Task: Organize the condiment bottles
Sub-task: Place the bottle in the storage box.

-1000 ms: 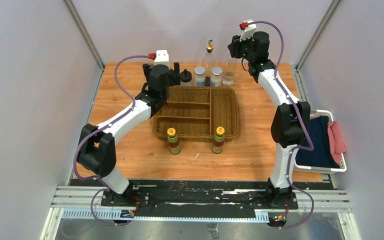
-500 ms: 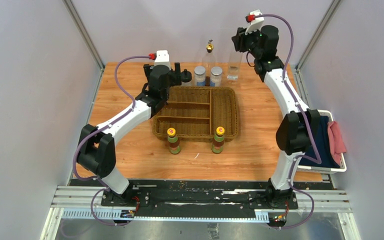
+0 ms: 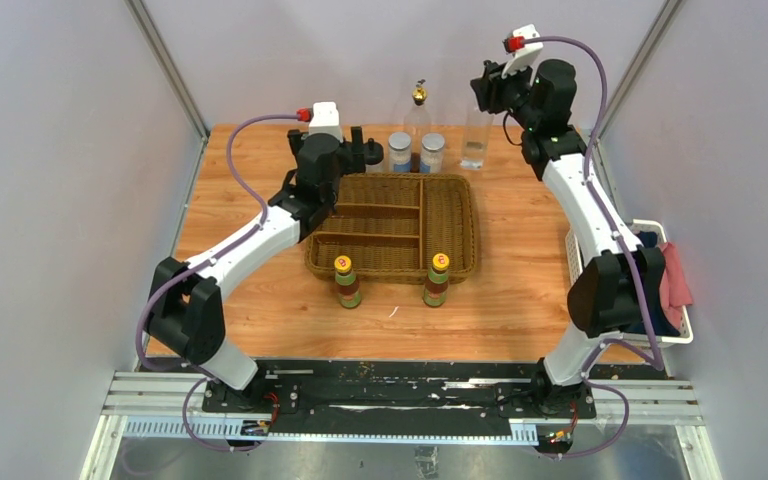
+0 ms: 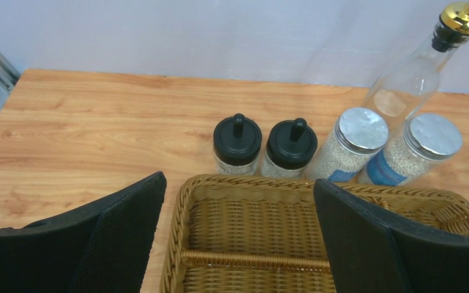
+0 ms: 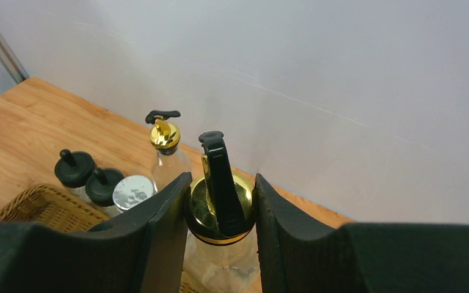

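My right gripper is shut on the gold top of a tall clear bottle at the back right. Whether the base of this bottle touches the table I cannot tell. A second gold-topped bottle, two grey-lidded jars and two black-capped bottles line the far side of the wicker basket. Two yellow-capped bottles stand at its near edge. My left gripper hangs open over the basket's back left corner, holding nothing.
The basket has several compartments, with nothing showing in them. A white bin with blue and pink cloths sits off the table's right edge. Grey walls stand close behind the bottle row and along both sides.
My right arm has swung right and up, carrying the gold-topped bottle away from the grey-lidded jars. My left arm has barely shifted.
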`<state>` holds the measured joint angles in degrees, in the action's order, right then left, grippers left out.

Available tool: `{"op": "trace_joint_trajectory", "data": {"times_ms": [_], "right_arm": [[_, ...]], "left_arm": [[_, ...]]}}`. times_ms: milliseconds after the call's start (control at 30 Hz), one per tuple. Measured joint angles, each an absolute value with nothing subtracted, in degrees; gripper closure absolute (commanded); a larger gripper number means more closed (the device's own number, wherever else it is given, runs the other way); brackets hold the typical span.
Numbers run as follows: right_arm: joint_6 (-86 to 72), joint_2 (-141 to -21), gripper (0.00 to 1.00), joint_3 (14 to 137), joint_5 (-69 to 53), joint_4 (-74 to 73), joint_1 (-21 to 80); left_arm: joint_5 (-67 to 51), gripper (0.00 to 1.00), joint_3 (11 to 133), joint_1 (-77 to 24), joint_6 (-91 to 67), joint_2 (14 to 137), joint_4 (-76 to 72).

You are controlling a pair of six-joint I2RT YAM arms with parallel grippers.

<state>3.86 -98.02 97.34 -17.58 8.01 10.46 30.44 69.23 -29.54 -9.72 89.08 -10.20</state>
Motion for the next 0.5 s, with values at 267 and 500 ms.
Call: {"op": "trace_joint_trajectory", "data": {"times_ms": [267, 500], "right_arm": [[3.88, -90.87, 1.0, 89.69, -18.31, 7.64, 11.05], [3.9, -86.15, 1.0, 84.86, -18.5, 7.66, 13.87]], "left_arm": [[30.44, 0.0, 67.48, -30.7, -9.96, 86.59, -10.22], [30.46, 0.0, 66.54, -31.73, -10.09, 85.21, -10.22]]}}
